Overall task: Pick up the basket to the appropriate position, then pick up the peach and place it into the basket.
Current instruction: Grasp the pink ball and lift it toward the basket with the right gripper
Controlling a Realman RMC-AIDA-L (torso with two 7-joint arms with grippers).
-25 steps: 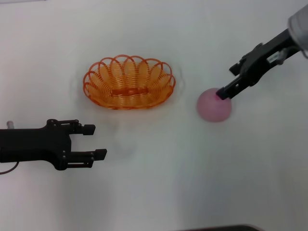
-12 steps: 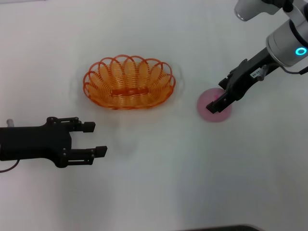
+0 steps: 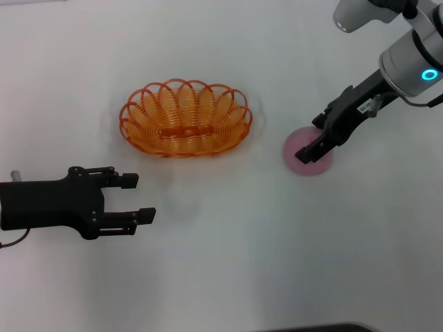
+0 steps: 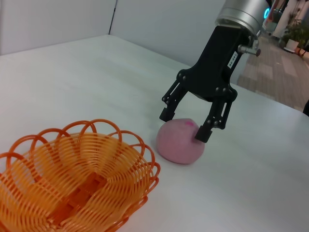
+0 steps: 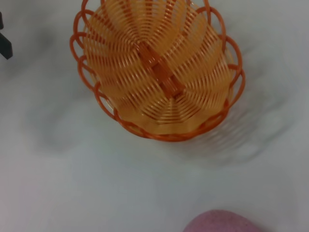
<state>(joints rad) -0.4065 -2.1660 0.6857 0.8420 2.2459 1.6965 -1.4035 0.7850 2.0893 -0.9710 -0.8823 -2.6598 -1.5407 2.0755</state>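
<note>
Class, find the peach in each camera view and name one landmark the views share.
Head view: peach at right, under the right end effector, beside the basket.
Left wrist view: peach mid-frame, between the open fingers.
Right wrist view: peach at the bottom edge.
Shared landmark: the orange basket.

table [image 3: 228, 263]: white, plain | floor [image 4: 277, 67]: brownish, beyond table edge

head looks down; both wrist views sit low, sharing the basket [image 3: 185, 119].
</note>
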